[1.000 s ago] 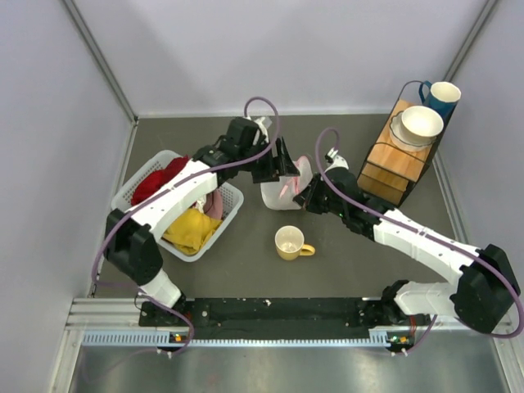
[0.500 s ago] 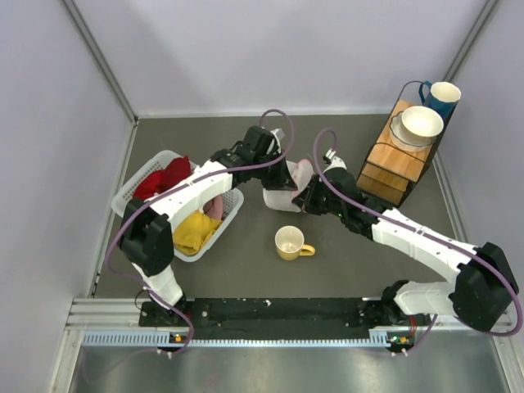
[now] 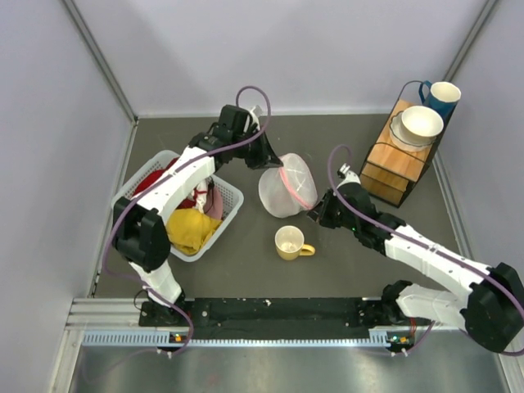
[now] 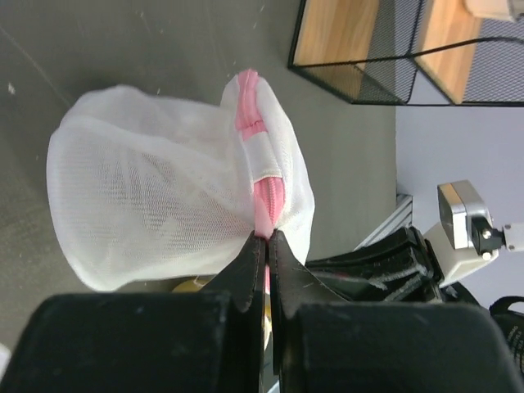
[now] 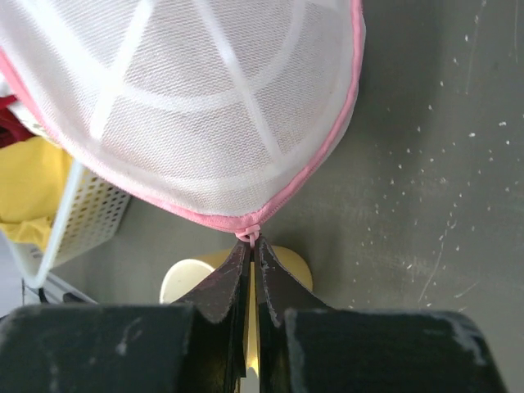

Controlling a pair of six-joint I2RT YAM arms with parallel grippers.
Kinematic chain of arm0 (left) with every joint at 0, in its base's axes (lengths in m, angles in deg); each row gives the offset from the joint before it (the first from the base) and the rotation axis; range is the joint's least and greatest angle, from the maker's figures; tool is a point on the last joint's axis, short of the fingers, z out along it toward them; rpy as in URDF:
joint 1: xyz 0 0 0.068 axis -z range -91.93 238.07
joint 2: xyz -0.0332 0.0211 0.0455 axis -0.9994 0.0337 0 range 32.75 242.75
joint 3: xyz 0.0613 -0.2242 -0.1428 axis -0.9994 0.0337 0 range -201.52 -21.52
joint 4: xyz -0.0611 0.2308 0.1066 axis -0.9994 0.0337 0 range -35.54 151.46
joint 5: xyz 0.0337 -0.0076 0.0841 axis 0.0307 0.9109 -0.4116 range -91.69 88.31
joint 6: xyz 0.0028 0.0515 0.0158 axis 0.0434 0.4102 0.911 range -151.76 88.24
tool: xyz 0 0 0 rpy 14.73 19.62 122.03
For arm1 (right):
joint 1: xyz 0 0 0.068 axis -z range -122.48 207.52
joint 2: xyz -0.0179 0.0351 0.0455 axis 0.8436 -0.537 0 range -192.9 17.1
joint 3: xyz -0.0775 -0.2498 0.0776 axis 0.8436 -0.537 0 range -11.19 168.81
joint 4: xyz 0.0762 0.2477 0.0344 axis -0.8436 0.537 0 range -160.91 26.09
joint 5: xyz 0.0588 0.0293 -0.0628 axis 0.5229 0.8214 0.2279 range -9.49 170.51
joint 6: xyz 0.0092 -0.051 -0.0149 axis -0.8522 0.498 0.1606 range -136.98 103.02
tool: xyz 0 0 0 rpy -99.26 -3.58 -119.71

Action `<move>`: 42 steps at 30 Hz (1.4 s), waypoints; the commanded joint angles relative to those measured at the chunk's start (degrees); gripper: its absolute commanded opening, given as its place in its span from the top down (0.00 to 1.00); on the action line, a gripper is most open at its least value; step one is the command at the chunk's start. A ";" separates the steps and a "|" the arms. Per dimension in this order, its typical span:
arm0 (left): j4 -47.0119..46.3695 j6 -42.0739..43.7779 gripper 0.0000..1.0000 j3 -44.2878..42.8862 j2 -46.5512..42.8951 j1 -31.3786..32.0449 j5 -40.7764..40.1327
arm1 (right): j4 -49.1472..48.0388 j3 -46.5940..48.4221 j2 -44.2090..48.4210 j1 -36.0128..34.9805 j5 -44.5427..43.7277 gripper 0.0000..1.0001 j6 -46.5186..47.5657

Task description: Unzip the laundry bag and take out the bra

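Firmly left claw point(image 4: 264, 236), right claw point(image 5: 250, 240) pinch laundry bag point(image 3: 286, 187) trim; apparently zipped.

Bright, even overhead light, soft faint shadows; wrist views blur at their nearest edges.

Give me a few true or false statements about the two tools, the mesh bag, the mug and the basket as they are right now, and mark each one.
1. The left tool is shut on the pink zipper trim of the translucent white mesh laundry bag. True.
2. The right tool hangs open, clear of the bag. False: it is shut on the bag's pink trim as well.
3. The yellow ceramic mug lies on its side inside the basket. False: it stands upright on the table, near the bag.
4. Red clothes and yellow clothes lie in the white slatted plastic basket. True.
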 commanded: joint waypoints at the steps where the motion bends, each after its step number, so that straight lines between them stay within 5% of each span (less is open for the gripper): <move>1: -2.91 3.42 1.00 -7.94 2.70 -0.43 0.80 | 1.88 3.21 3.98 -1.15 0.34 1.00 1.87; 2: -1.86 3.94 1.00 -10.65 5.06 -0.43 0.54 | 2.49 4.96 3.64 -1.42 -0.10 1.00 2.05; 7: 2.01 5.18 0.12 -15.87 5.88 -0.26 0.28 | 2.50 8.49 -0.05 -1.42 -1.51 1.00 0.74; 12: 1.05 3.25 0.13 -4.99 -6.41 0.71 -4.38 | 0.04 9.63 -3.04 -1.42 -0.72 1.00 -0.94; 18: -7.20 -7.73 0.06 11.81 -13.46 2.02 2.03 | -1.46 9.81 -4.89 -1.33 0.33 1.00 -0.68; 27: -8.97 -8.97 0.01 11.47 -6.88 3.52 4.23 | -0.67 9.72 -4.37 -1.42 0.42 1.00 -0.23; 33: -8.46 -8.01 0.08 8.84 -1.26 3.87 3.35 | -0.49 9.63 -4.01 -1.42 -0.11 1.00 -0.41; 36: -8.36 -6.86 0.40 5.68 1.56 3.87 4.05 | 0.38 9.37 -3.84 -1.42 -0.37 1.00 -0.50; 37: -7.57 -6.25 0.57 4.28 2.44 3.79 3.79 | 0.47 8.94 -3.49 -1.42 -0.89 1.00 -0.24; 38: -6.96 -5.90 0.94 3.57 2.62 3.70 3.62 | 0.65 8.58 -3.22 -1.33 -1.16 1.00 -0.23; 42: -5.55 -3.44 1.00 1.89 0.70 2.38 3.18 | 1.62 5.69 -2.00 -1.33 -2.04 1.00 0.03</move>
